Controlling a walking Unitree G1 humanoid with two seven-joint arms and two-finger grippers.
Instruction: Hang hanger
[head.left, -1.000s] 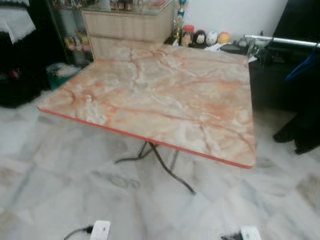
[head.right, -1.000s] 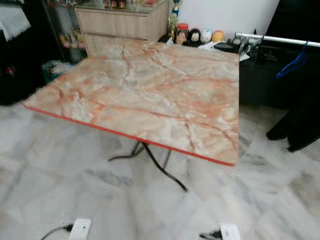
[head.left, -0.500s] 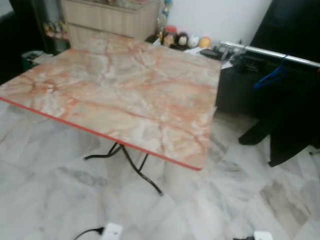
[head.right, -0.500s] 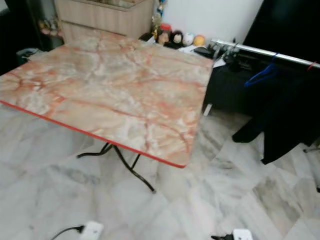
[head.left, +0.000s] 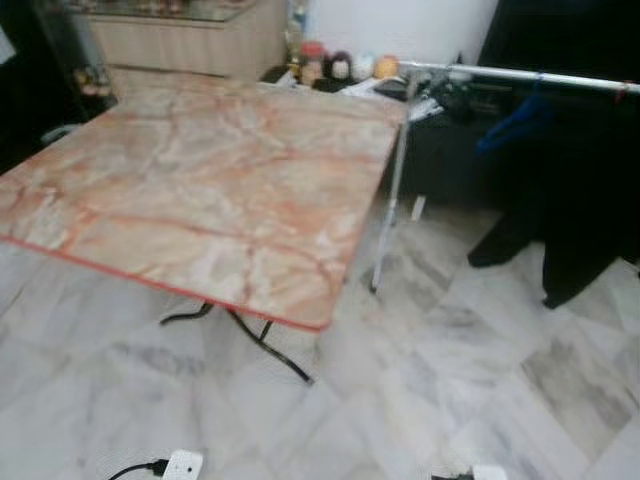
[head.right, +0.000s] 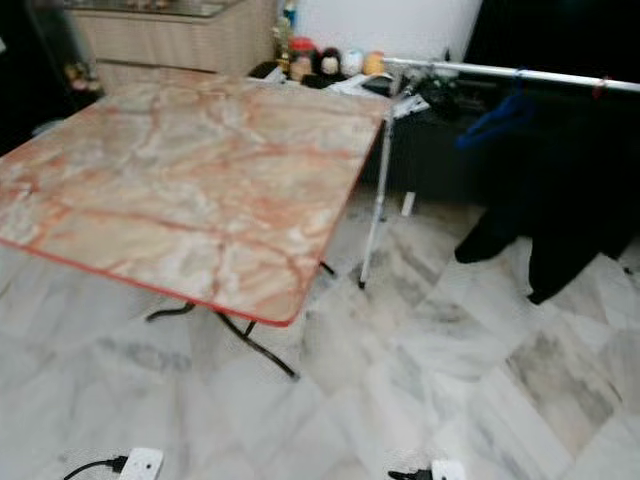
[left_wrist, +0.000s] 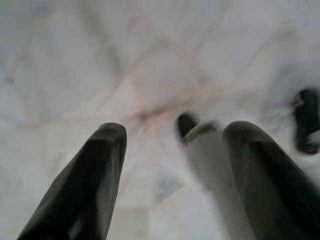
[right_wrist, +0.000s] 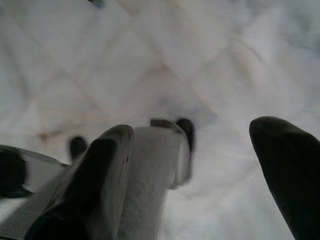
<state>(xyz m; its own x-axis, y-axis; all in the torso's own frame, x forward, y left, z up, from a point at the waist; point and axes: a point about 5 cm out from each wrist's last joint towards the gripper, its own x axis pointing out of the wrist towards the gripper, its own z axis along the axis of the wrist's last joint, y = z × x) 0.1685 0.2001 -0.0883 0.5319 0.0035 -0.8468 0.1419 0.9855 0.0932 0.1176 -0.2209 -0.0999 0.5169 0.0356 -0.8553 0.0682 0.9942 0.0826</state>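
A blue hanger (head.left: 510, 120) hangs on a silver clothes rail (head.left: 520, 75) at the right, beside dark garments (head.left: 590, 200). The rail's upright pole (head.left: 390, 200) stands on the floor next to the table's right edge. My left gripper (left_wrist: 175, 170) is open with nothing between its fingers, and below it is pale marble floor. My right gripper (right_wrist: 195, 165) is also open and holds nothing, above the same floor. Both arms are held high, well away from the rail.
A folding table (head.left: 200, 170) with an orange marble-patterned top and red edge stands at the left on thin black legs. Behind it are a wooden cabinet (head.left: 180, 40) and small figurines (head.left: 340, 65). Two small white parts of my own arms show at the bottom of the picture.
The camera has swung to the right: the table has slid to the left of the picture, and the rail, its pole and the blue hanger have come further into view.
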